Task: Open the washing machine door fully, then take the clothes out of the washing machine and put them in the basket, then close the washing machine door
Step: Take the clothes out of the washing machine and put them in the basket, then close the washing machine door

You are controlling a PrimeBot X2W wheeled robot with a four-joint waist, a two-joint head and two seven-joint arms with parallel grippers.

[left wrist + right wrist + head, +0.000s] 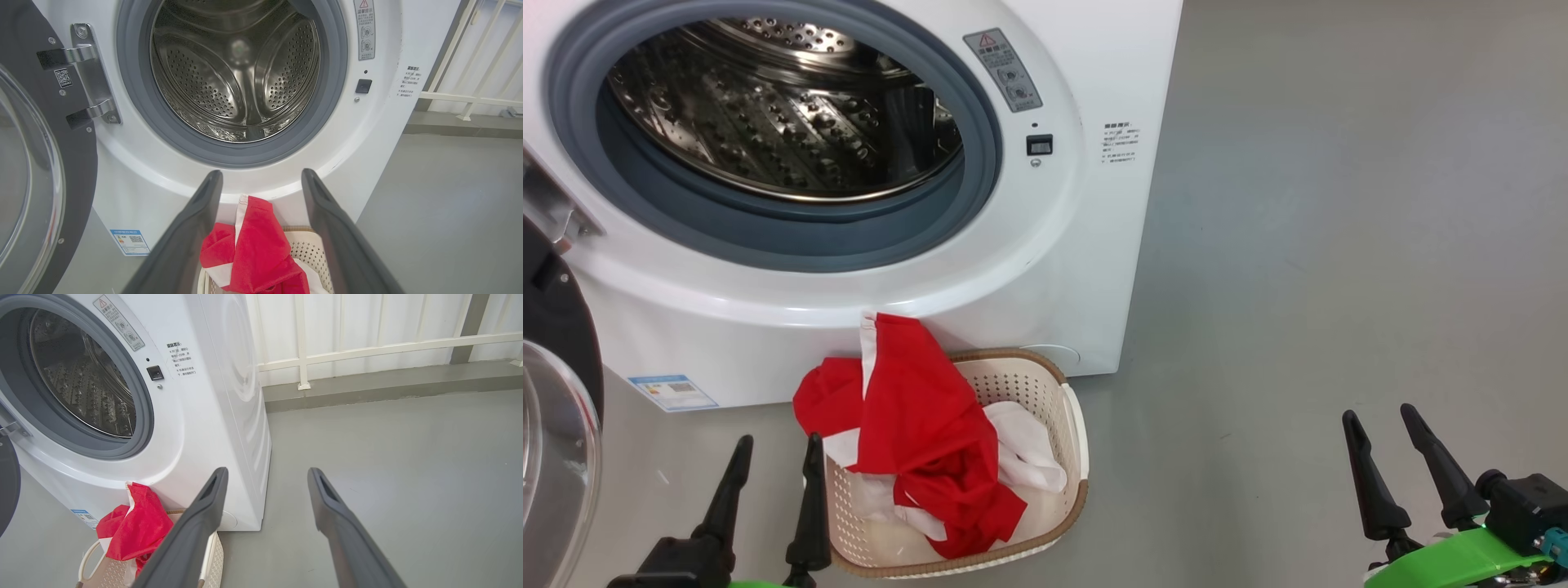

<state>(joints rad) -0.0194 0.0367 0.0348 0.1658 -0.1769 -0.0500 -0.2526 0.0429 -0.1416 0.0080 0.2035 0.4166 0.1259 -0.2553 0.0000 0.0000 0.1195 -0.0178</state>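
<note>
The washing machine (1045, 269) (139, 196) (212, 416) stands with its door (556, 425) (41, 171) swung wide to the left. Its steel drum (784, 106) (235, 69) looks bare inside. Red and white clothes (923, 433) (257, 253) (137, 526) are heaped in the cream basket (1062, 425) (312, 257) (98, 571) on the floor against the machine's front, one red piece leaning on the machine. My left gripper (776, 445) (261, 175) is open beside the basket's left end, holding nothing. Far to the right, my right gripper (1380, 416) (267, 473) is open over bare floor.
Grey floor (1339, 245) stretches right of the machine. A white railing (367, 347) on a low grey kerb runs behind it. The open door's glass bulges at my left side, close to my left arm.
</note>
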